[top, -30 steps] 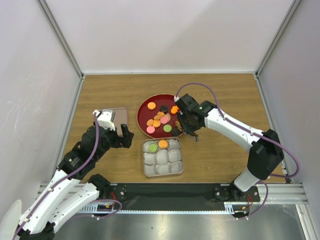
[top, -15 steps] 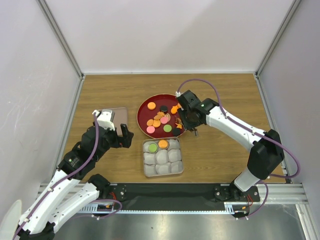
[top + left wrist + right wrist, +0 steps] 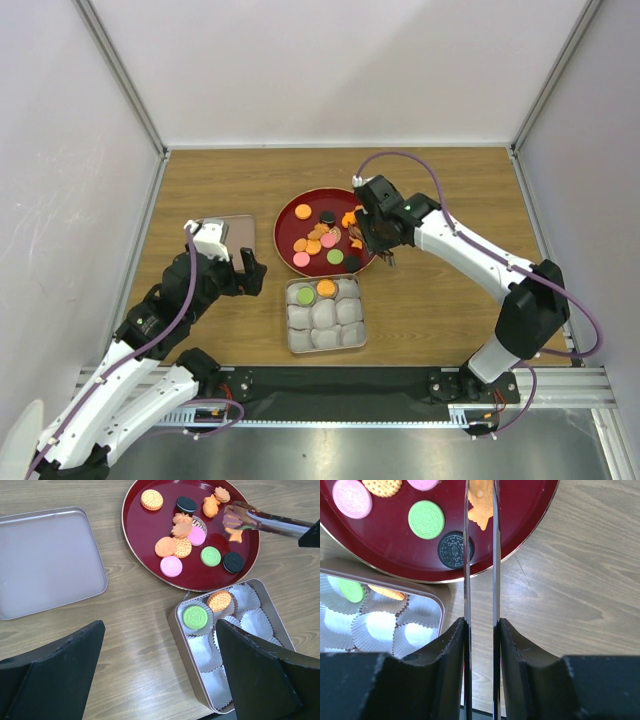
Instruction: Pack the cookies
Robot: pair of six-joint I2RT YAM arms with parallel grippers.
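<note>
**L gripper** (image 3: 160, 645): released, jaws wide apart, hovering over the desk (image 3: 125, 625) about midway from front to back, just L of the tin (image 3: 178, 630).

**Tin:** square, lined w/ paper cups (image 3: 252, 622). Two cups in the far row are filled. The far-L cup holds a green cookie (image 3: 195, 617), and the cup next to it holds an orange cookie (image 3: 219, 600).

**Plate** (image 3: 145, 535): red, round, just beyond the tin. Loose cookies (image 3: 171, 566) lie on it in pink, green, black and orange, mostly at the centre and R half.

**R gripper** (image 3: 481, 630): clenched on tongs (image 3: 275, 524), which come in from the R over the plate's R rim. The tong tips flank a shaped cookie (image 3: 481, 502), orange. Whether it is lifted or resting on the plate cannot be told.

**Lid** (image 3: 47, 560): flat on the desk, L of the plate, not touching it.
</note>
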